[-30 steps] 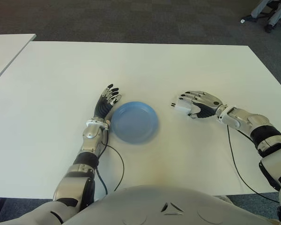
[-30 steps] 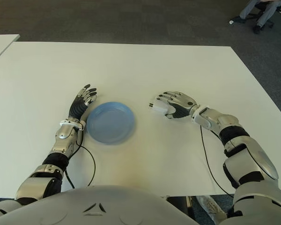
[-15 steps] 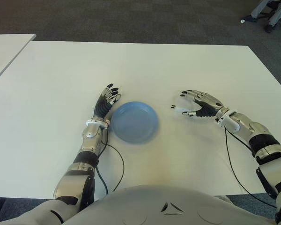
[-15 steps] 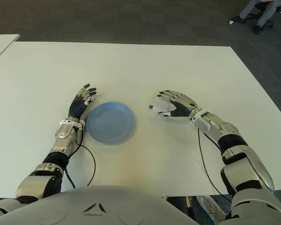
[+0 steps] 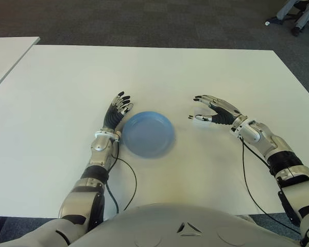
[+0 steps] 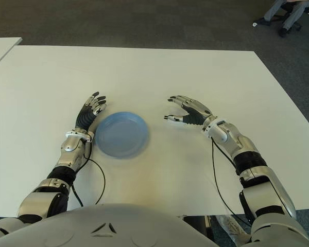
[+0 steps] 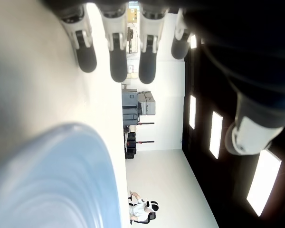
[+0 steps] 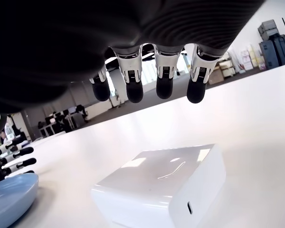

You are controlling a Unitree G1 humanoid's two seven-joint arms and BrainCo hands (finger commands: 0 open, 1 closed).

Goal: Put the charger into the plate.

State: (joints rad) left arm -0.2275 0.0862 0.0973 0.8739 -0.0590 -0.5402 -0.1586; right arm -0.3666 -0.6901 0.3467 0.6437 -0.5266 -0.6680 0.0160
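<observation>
The charger [image 5: 199,119] is a small white block lying on the white table [image 5: 154,72], a short way right of the empty blue plate [image 5: 147,135]. My right hand [image 5: 208,108] hovers just over the charger, open, its fingers [image 8: 133,88] spread above the block without touching it. From the right wrist the charger [image 8: 166,183] sits alone on the tabletop, and the plate's rim [image 8: 9,194] shows farther off. My left hand [image 5: 118,109] shows flat and open against the plate's left edge.
A second white table [image 5: 10,51] stands at the far left. Dark carpet runs beyond the table's far edge, with a chair base and a person's legs [image 5: 298,15] at the top right. Thin black cables [image 5: 129,180] trail from both wrists towards me.
My right hand was open and low beside the charger a second ago. It has since lifted, and the charger lies free on the table. The left hand and plate have not moved.
</observation>
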